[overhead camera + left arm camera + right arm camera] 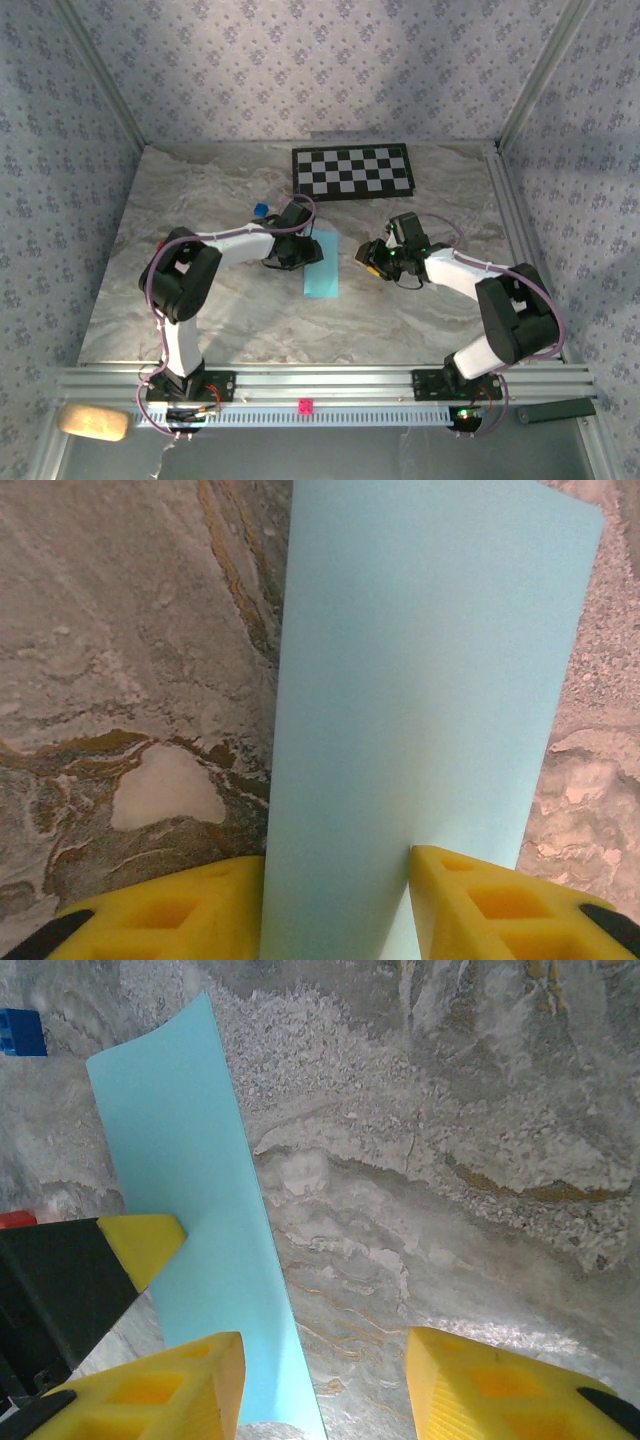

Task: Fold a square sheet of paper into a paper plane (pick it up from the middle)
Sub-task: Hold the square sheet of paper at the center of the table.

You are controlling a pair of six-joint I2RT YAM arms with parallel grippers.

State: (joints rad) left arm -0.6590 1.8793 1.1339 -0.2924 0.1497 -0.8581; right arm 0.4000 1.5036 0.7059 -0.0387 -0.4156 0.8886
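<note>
Left gripper (338, 870) stands half open astride the square sheet of paper (322, 265) — a narrow strip lying on the table (240, 320), its long axis running away from the bases. The left arm reaches in low from the left. Right gripper (325, 1350) — open, empty — waits near the strip's right side, so the left is nearer.

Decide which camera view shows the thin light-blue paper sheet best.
Left wrist: the thin light-blue paper sheet looms large between yellow fingers. Top external shows it small beside the left gripper; right wrist, a slanted strip.
</note>
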